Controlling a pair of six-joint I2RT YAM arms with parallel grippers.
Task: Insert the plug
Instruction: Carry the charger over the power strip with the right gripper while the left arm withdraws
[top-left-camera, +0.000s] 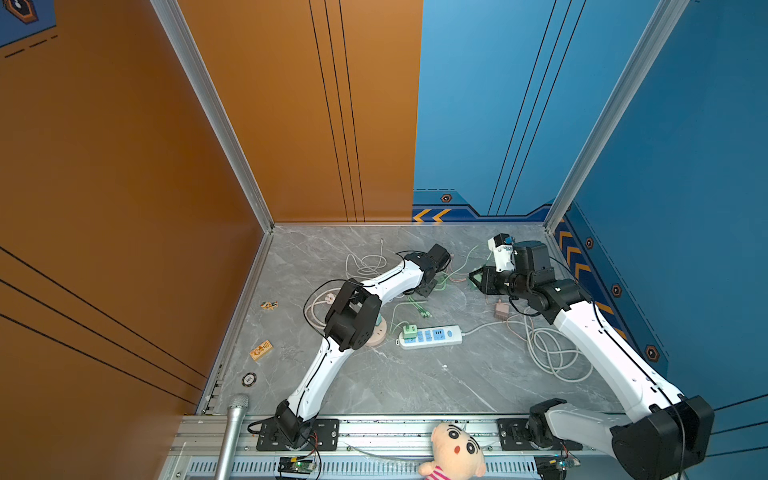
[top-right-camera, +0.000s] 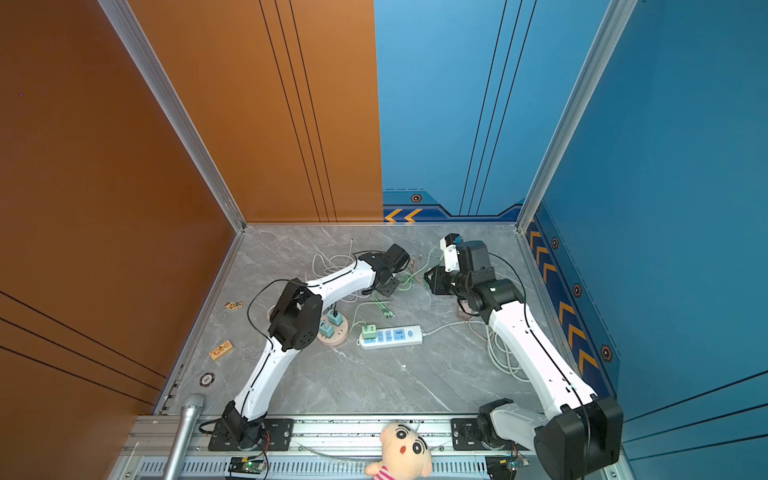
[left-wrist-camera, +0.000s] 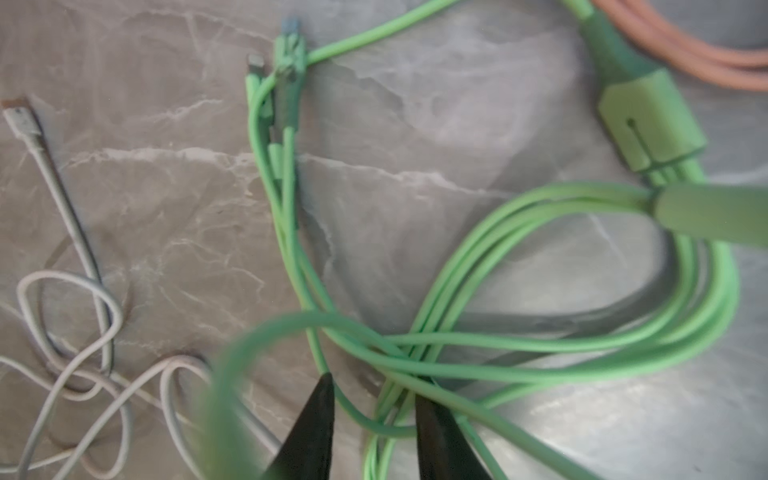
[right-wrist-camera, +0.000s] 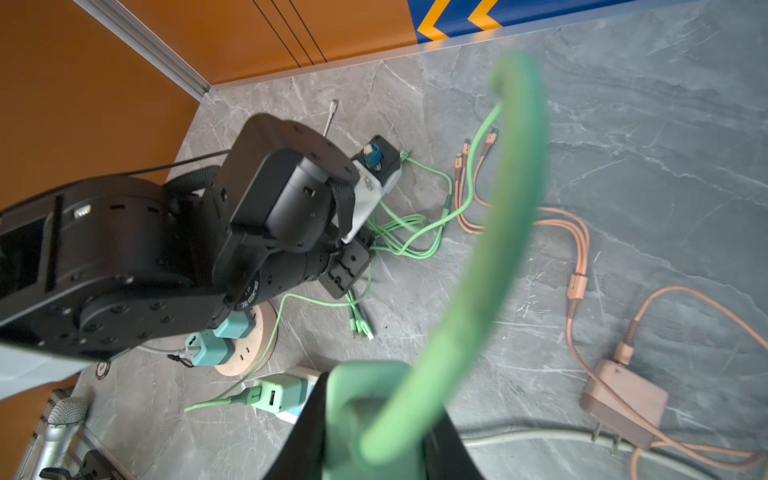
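The right pincer (right-wrist-camera: 374, 419) is clamped on the green plug (right-wrist-camera: 353, 386), and the left pincer (left-wrist-camera: 374, 399), apart astride the green cable (left-wrist-camera: 540, 345), may tug it free.

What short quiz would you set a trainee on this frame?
1. True or false: the white power strip has every socket free.
2. The cable bundle at the left gripper is: A orange, B green, C white.
3. Fill in: the right gripper is shut on a green ____.
Key: 1 false, a green charger sits in it; 2 B; 3 plug.
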